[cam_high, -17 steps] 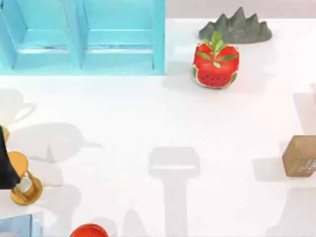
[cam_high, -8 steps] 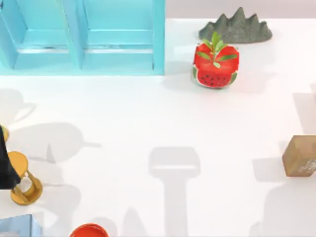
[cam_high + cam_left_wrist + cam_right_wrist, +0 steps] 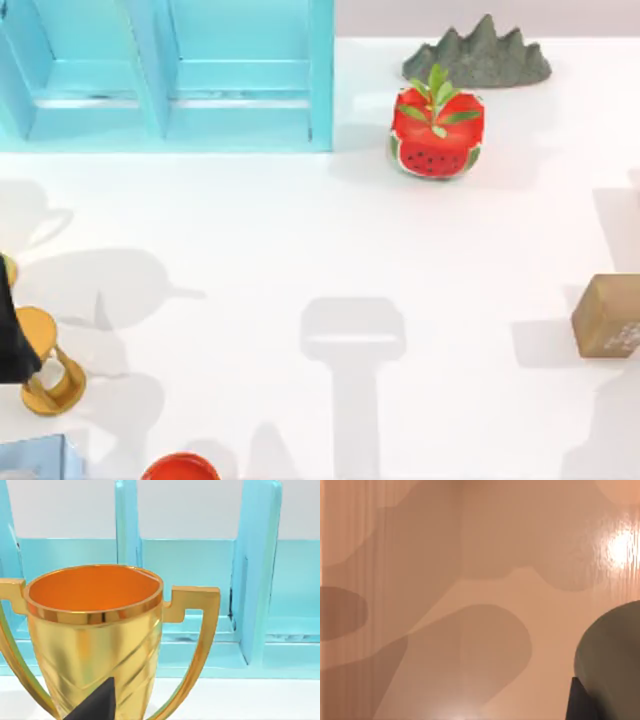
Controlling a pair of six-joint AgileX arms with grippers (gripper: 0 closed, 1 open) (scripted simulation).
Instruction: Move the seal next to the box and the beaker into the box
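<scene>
Nothing on the table moved; only the shadow at lower right shifted. Box (image 3: 165, 75) upper left, seal (image 3: 607, 316) at right edge, well apart. Beaker (image 3: 612, 660) beside right gripper's fingertip (image 3: 580, 702). Finger state: can't tell, both arms.

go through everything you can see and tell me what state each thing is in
Seal: upright on the table, right edge, ungripped.
Beaker: on the table, ungripped.
Box: open, compartments empty.
Golden trophy: upright, empty.
Watermelon pot: upright.
Red bowl: at near edge.
</scene>
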